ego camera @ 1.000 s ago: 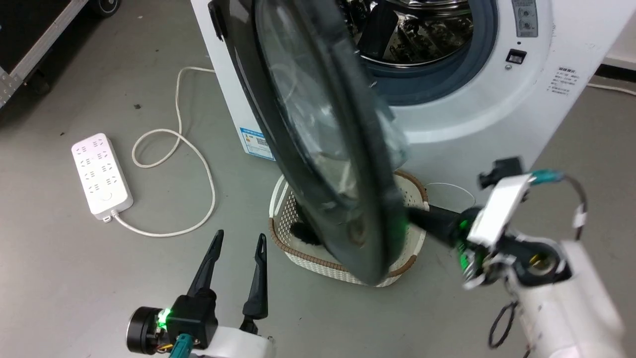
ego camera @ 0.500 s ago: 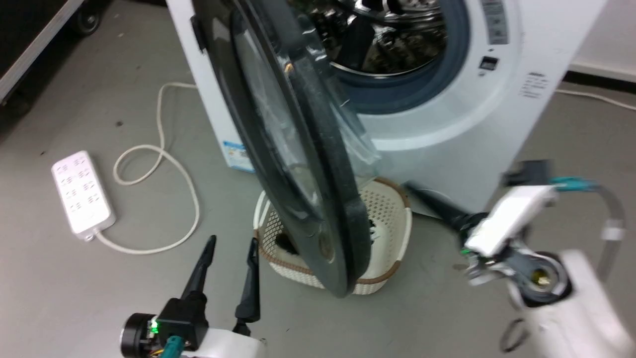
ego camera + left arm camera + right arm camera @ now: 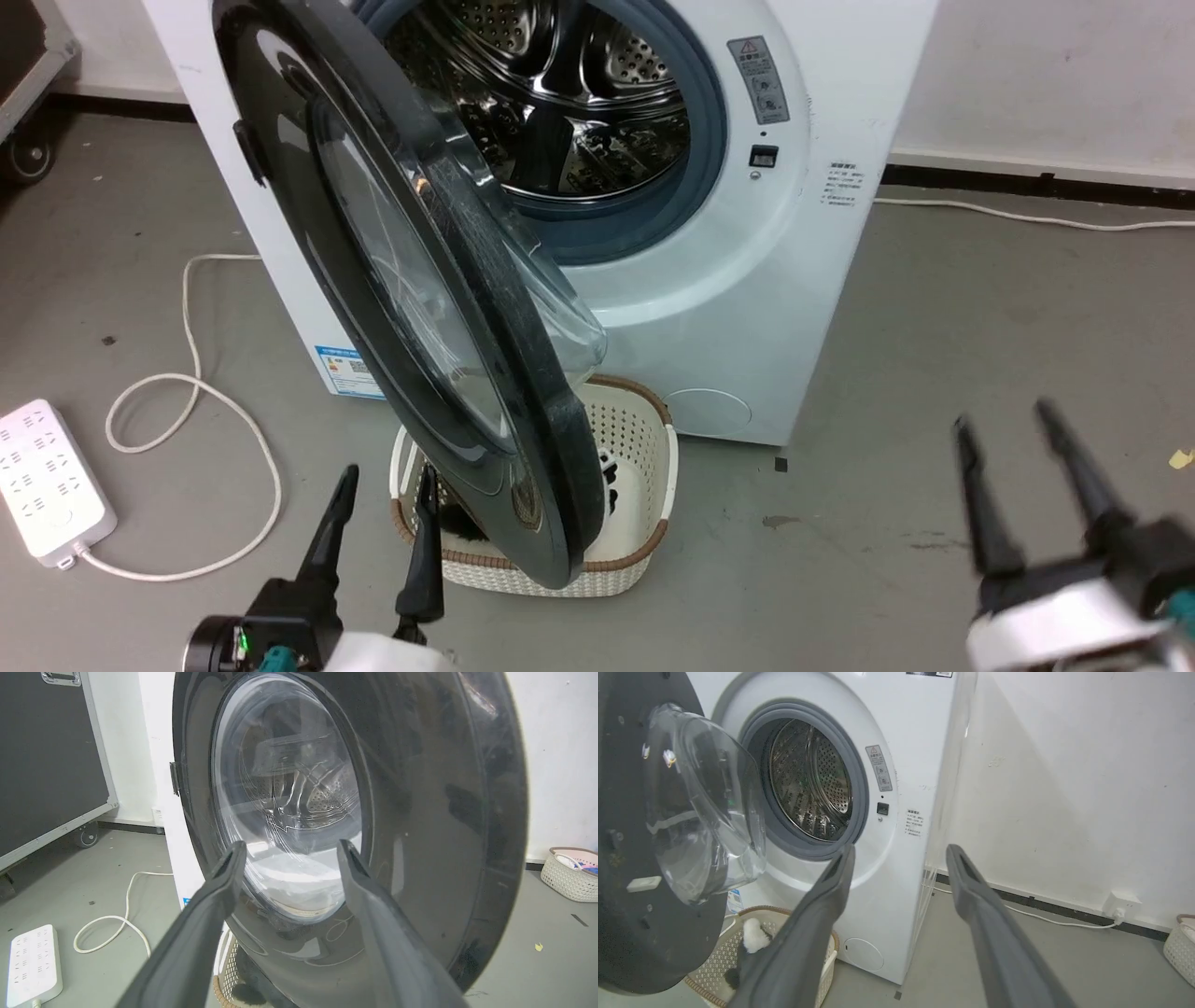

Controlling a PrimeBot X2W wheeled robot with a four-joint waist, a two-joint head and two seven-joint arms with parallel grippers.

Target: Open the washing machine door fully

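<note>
The washing machine door (image 3: 411,280), glossy black with a bulging clear glass bowl (image 3: 700,807), stands swung out about halfway from the white washing machine (image 3: 728,308). Its free edge points toward me, and the steel drum (image 3: 579,103) lies exposed behind it. My left gripper (image 3: 387,474) is open just in front of the door's outer face (image 3: 420,812), low down, apart from it, with nothing between its fingers. My right gripper (image 3: 1003,416) is open at the lower right, well clear of the door and aimed at the machine's front (image 3: 906,742).
A white woven basket (image 3: 644,485) with dark and white items sits on the floor under the door's lower edge. A power strip (image 3: 47,485) and its looping cable (image 3: 187,401) lie to the left. A black wheeled case (image 3: 46,756) stands further left.
The head camera has shifted, so the whole scene sits differently. My right gripper has come away from behind the door's lower edge to the lower right, fingers up. The door has swung somewhat further open.
</note>
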